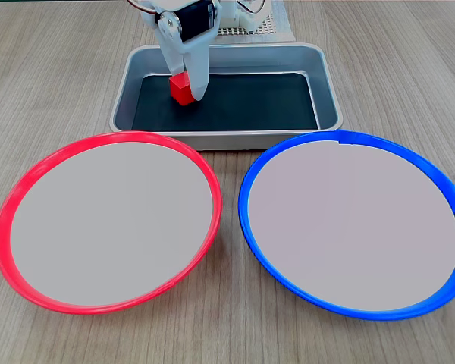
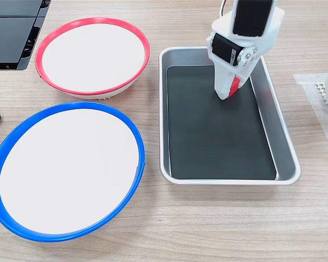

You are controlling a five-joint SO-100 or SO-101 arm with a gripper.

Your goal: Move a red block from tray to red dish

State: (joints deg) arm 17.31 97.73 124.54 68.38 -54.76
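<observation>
Down, pincer (image 1: pixel 186 92) clamps red block (image 1: pixel 180 89), in tray (image 1: pixel 227 139)

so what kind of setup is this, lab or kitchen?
Likely a lab or hobby bench: a wood-grain tabletop, a white arm's claw in a rectangular silver metal tray, staged red-rimmed and blue-rimmed round plates.
</observation>
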